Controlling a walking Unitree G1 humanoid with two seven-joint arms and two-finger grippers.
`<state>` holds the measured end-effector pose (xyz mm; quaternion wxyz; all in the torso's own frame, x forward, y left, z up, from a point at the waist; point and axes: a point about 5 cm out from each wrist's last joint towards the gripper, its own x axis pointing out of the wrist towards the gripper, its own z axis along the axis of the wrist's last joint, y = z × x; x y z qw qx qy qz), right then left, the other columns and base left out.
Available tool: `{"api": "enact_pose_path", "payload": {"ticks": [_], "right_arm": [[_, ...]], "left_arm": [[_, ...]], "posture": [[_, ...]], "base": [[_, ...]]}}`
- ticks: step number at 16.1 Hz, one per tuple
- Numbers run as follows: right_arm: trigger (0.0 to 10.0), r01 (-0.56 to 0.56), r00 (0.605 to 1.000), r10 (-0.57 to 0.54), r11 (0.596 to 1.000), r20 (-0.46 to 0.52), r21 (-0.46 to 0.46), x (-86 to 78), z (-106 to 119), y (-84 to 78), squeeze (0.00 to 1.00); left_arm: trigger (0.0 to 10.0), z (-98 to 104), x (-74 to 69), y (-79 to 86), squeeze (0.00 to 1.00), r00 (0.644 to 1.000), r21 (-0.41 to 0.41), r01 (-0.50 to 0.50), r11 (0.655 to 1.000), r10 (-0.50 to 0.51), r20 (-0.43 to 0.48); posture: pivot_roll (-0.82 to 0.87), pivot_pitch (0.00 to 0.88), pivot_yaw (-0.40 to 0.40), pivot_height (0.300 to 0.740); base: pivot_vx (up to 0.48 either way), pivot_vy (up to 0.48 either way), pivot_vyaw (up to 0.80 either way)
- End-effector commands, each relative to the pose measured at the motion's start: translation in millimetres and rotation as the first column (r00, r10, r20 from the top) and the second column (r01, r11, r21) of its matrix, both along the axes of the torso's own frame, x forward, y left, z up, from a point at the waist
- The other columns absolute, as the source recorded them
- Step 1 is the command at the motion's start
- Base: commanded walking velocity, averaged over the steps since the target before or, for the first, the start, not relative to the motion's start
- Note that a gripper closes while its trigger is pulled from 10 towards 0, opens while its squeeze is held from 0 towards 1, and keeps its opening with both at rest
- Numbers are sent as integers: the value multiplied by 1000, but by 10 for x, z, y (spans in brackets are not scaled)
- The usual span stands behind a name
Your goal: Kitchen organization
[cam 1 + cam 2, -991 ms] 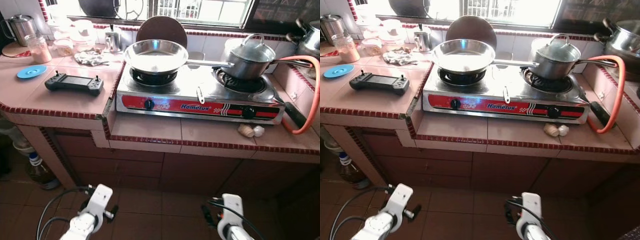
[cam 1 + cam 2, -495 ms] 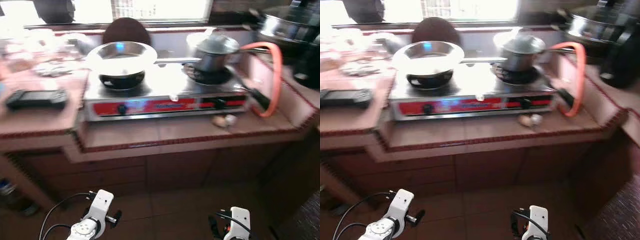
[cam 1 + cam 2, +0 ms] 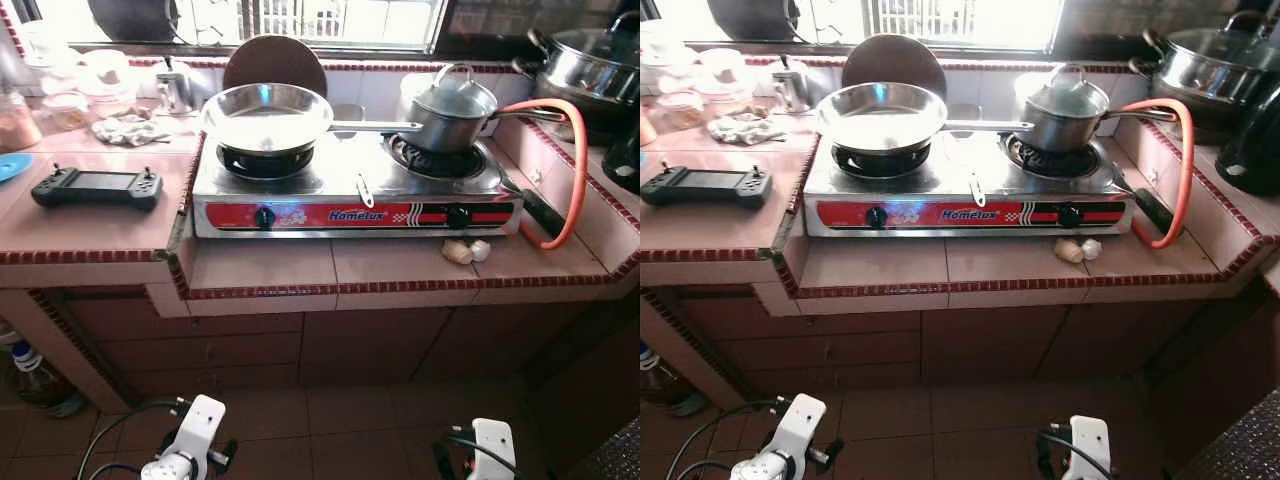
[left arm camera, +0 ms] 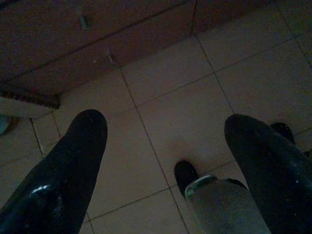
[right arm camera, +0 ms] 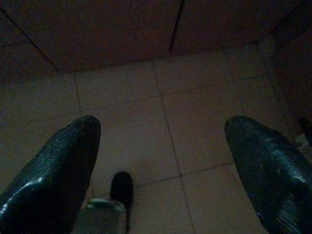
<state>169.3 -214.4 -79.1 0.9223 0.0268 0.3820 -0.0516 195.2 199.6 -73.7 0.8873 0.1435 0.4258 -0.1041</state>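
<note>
A two-burner gas stove point(image 3: 350, 195) sits on the pink tiled counter point(image 3: 260, 265). On its left burner rests a steel frying pan point(image 3: 267, 114), on its right a lidded saucepan point(image 3: 450, 108). Garlic bulbs point(image 3: 465, 251) lie in front of the stove. Both arms hang low over the floor, well below the counter. My left gripper point(image 4: 165, 146) is open over floor tiles, with nothing between its fingers. My right gripper point(image 5: 163, 146) is open too and holds nothing.
A black handheld controller point(image 3: 97, 187) lies on the left counter, with a cloth point(image 3: 125, 128), jars and a small kettle point(image 3: 175, 88) behind it. An orange gas hose point(image 3: 565, 170) loops at the right. A large lidded pot point(image 3: 592, 65) stands far right. A bottle point(image 3: 30, 375) stands on the floor.
The camera has swung right and settled, so the whole scene sits further left and is sharp again. Both arms still hang low and open.
</note>
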Motion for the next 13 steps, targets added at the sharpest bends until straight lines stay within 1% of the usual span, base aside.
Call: {"api": "enact_pose_path", "payload": {"ticks": [1, 2, 6, 10, 12, 13], "right_arm": [[10000, 4, 999, -4, 1000, -36, -10, -69, -30, -45, 0], [10000, -7, 999, 7, 1000, -51, -16, -94, -41, -56, 0], [10000, -6, 997, 4, 1000, -81, -26, -149, -59, -108, 0], [10000, 1, 995, -4, 1000, -103, -30, -192, -78, -119, 0], [10000, 0, 992, -5, 999, -123, -39, -242, -98, -131, 0], [10000, 2, 991, -7, 999, -131, -42, -264, -105, -139, 0]], "left_arm": [[10000, -25, -43, -14, 0, 1000, -6, -4, 1000, 4, -12], [10000, -33, -57, -19, 0, 1000, -19, -16, 1000, 16, -17], [10000, -50, -91, 6, 0, 999, -17, -41, 999, 40, -33], [10000, -53, -97, 19, 0, 998, -16, -51, 999, 50, -37], [10000, -56, -103, 24, 0, 998, -10, -52, 999, 51, -41], [10000, -57, -106, 27, 0, 998, -6, -52, 999, 51, -43]], "posture": [[227, 0, -90, 740], [226, 0, -93, 740], [221, 0, -99, 740], [221, 0, -99, 740], [219, 0, -97, 740], [220, 0, -98, 740]], "base": [[0, 0, 0], [0, 0, 0], [0, -395, 0], [0, -403, 0], [0, -285, 0], [0, 0, 0]]}}
